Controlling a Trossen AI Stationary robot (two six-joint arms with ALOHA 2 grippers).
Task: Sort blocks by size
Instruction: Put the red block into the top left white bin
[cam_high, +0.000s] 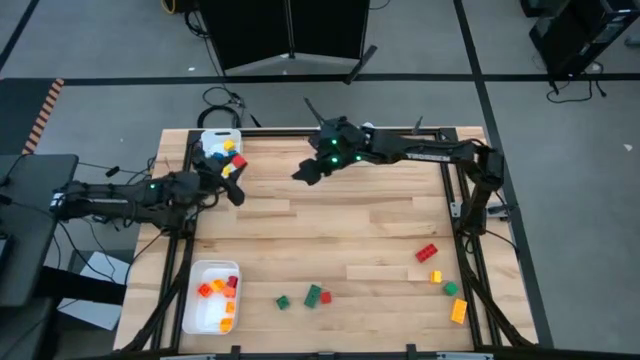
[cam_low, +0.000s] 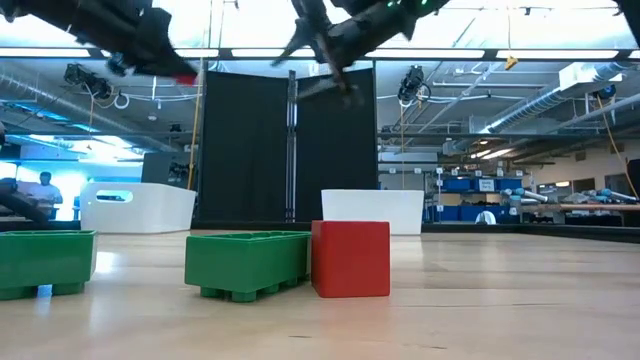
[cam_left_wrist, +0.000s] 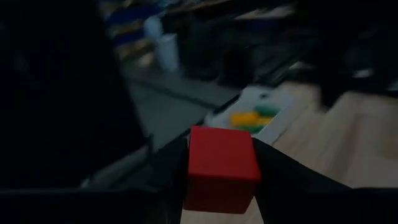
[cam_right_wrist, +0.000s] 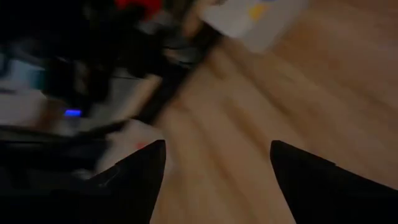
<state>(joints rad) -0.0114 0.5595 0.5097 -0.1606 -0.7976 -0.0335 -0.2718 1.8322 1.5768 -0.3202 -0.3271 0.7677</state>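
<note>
Loose blocks (cam_high: 318, 296) on counter's (cam_high: 320, 225) near edge, more blocks in near tray (cam_high: 195, 300). Left hand (cam_high: 232, 183) raised beside far tray (cam_high: 212, 143), clamped on red block (cam_left_wrist: 221, 168). Right hand (cam_high: 305, 172) high over far counter, fingers spread, empty.

high: straight down over the whole bench (cam_high: 330, 230) | low: bench height, level toward the room, hard against green and red blocks (cam_low: 350, 258) | left wrist: close on a red block (cam_left_wrist: 221, 168), far white tray (cam_left_wrist: 261, 118) shared with high | right wrist: down onto bench wood
</note>
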